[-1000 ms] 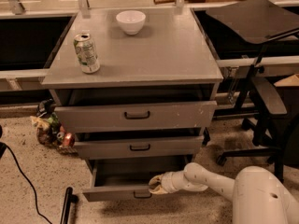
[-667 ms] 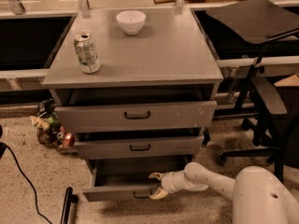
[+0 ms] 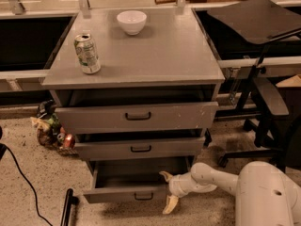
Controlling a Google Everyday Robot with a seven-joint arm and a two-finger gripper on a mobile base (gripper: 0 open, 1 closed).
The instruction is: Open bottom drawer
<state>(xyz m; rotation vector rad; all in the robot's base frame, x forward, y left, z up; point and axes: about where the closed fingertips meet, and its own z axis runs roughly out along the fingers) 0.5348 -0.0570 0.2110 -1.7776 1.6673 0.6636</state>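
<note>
The bottom drawer (image 3: 117, 193) is the lowest of three in a grey cabinet; it is pulled partway out, showing its empty inside, with a small black loop handle (image 3: 143, 196) on its low front. My gripper (image 3: 168, 191) sits at the drawer's right front corner, just right of the handle. Its fingers are spread, one fingertip (image 3: 164, 174) up over the drawer's opening and one down in front of the drawer by the floor. It holds nothing.
A middle drawer (image 3: 140, 148) and a tall top drawer (image 3: 137, 117) sit above. A green can (image 3: 87, 53) and a white bowl (image 3: 131, 21) stand on the cabinet top. A chair (image 3: 263, 102) stands right, a black cable (image 3: 21, 173) and clutter (image 3: 51, 128) left.
My gripper has come off the handle, shifted right and opened wide. The bottom drawer stays pulled out about as before.
</note>
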